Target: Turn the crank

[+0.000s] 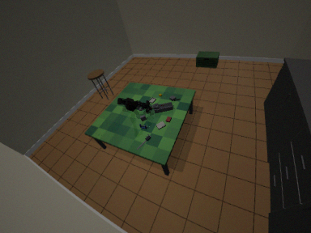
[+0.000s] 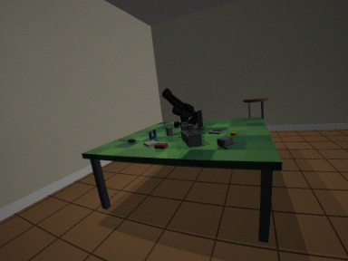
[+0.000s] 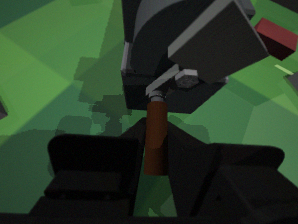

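Red block [image 1: 168, 119] [image 2: 160, 146] [image 3: 276, 38] on green table [image 1: 106, 129] [image 2: 181, 159]. Round brown stool [image 1: 95, 74] [image 2: 256, 100] near wall. Green box [image 1: 207, 59] on floor.

Black all over, arm [image 1: 131, 104] [image 2: 180, 108]: chunky jointed segments, tubular with rounded end at 11 o'clock in exterior view. Tool [image 3: 153, 122] black too; fingers wedge-shaped, tapering toward 12 o'clock, round-cornered broad blocks at 8 and 4.

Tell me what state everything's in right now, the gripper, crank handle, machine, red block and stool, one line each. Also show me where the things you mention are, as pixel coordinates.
Gripper [image 3: 153, 122]: shut on the crank handle.
Crank handle [image 3: 156, 125]: between the fingers, attached to the crank arm.
Crank machine [image 1: 164, 107] [image 2: 191, 138] [image 3: 150, 87]: standing on the table.
Red block [image 1: 168, 119] [image 2: 160, 146] [image 3: 276, 39]: lying flat, ungripped.
Stool [image 1: 95, 74] [image 2: 256, 100]: upright, off the table.
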Robot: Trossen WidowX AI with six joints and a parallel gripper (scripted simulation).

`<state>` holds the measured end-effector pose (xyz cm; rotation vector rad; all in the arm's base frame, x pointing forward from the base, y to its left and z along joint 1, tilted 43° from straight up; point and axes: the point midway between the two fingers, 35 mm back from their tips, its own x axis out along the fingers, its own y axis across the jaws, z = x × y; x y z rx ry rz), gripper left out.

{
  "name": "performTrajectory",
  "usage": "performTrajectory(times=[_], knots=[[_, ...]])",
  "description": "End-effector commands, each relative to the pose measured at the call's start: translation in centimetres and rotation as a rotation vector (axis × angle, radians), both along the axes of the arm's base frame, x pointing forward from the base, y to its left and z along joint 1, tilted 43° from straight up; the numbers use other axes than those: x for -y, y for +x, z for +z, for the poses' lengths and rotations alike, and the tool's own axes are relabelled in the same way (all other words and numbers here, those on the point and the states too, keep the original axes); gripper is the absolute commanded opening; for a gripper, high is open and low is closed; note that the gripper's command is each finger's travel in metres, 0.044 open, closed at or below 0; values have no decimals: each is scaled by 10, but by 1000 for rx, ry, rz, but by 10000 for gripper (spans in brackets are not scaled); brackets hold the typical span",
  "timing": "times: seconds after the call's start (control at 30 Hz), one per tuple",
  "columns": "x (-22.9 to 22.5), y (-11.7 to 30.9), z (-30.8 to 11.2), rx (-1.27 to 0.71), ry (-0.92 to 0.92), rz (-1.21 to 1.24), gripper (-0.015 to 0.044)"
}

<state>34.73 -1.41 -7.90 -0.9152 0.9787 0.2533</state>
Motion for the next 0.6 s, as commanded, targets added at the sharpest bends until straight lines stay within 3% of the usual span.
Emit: performTrajectory(times=[0.0, 0.57], knots=[[0, -1, -2, -5, -2, 2, 0], [-12, -7, -1, -5, -1, 2, 0]])
